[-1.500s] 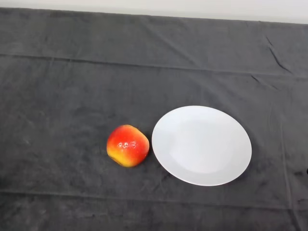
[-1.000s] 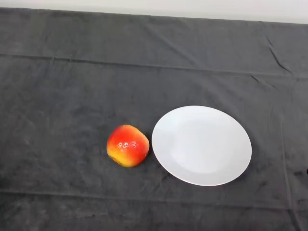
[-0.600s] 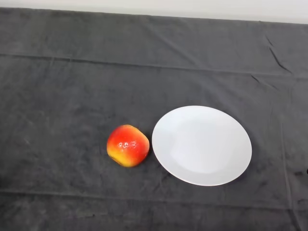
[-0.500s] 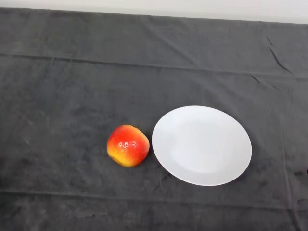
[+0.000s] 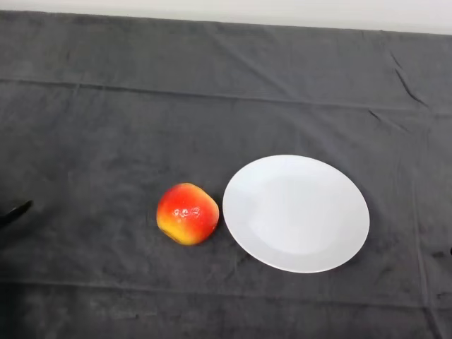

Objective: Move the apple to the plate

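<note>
Nothing of the job is done yet; the apple [image 5: 187, 213] sits on the dark cloth [image 5: 106, 127] just left of the white plate [image 5: 296, 213], which holds nothing; reach, grasp and carry all remain; only a dark tip of my left hand [image 5: 15, 212] shows at the left edge, well apart from the fruit; I cannot tell its grip.

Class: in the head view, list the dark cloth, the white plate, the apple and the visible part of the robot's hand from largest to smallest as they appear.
1. dark cloth, covering nearly the whole view
2. white plate
3. apple
4. hand, only a dark tip at the left edge
</note>
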